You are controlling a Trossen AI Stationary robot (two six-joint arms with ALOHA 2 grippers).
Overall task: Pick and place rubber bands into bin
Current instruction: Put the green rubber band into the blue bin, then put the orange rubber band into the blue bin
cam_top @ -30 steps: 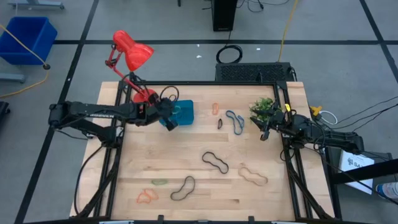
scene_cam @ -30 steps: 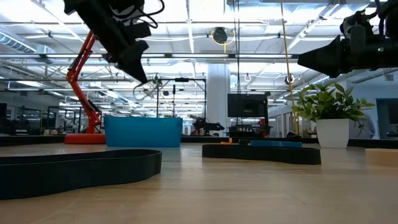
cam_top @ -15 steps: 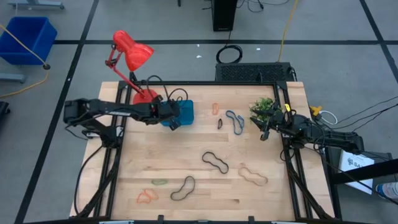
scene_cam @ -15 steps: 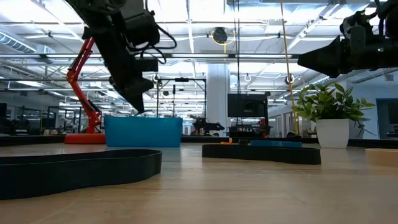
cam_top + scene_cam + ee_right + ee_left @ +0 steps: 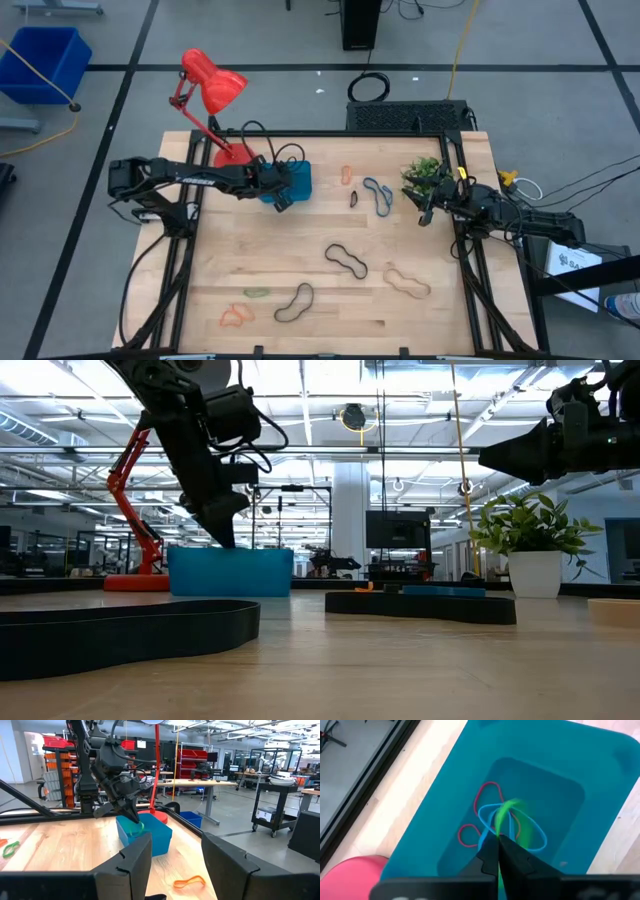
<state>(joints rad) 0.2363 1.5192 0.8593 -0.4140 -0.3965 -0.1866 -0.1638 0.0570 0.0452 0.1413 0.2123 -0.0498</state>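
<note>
The teal bin [image 5: 293, 181] stands at the table's far left beside the red lamp's base; it holds red and blue rubber bands [image 5: 490, 820]. My left gripper [image 5: 498, 845] is shut on a green rubber band [image 5: 509, 815] just above the bin's inside; it also shows in the low view [image 5: 224, 538]. My right gripper [image 5: 172, 870] is open and empty at the table's right edge [image 5: 425, 215]. Several rubber bands lie flat on the table: orange [image 5: 346, 175], blue-grey [image 5: 378, 196], black [image 5: 347, 260], tan [image 5: 407, 283], black [image 5: 294, 303], green [image 5: 256, 293], orange [image 5: 236, 316]. My left gripper pinches the green rubber band [image 5: 501, 827] between its two shut fingertips. The fingers come from above, slanting down from the table's left. The band hangs below the fingertips as a loop over the bin's floor, at the height of the rim [image 5: 136, 827].
A red desk lamp [image 5: 213, 88] stands just left of the bin. A small potted plant [image 5: 424, 175] stands at the far right, close to my right gripper. A big blue crate [image 5: 42, 60] is on the floor beyond the table.
My left gripper has gone almost straight down, from above the bin's left end to just above the bin's inside, staying shut.
</note>
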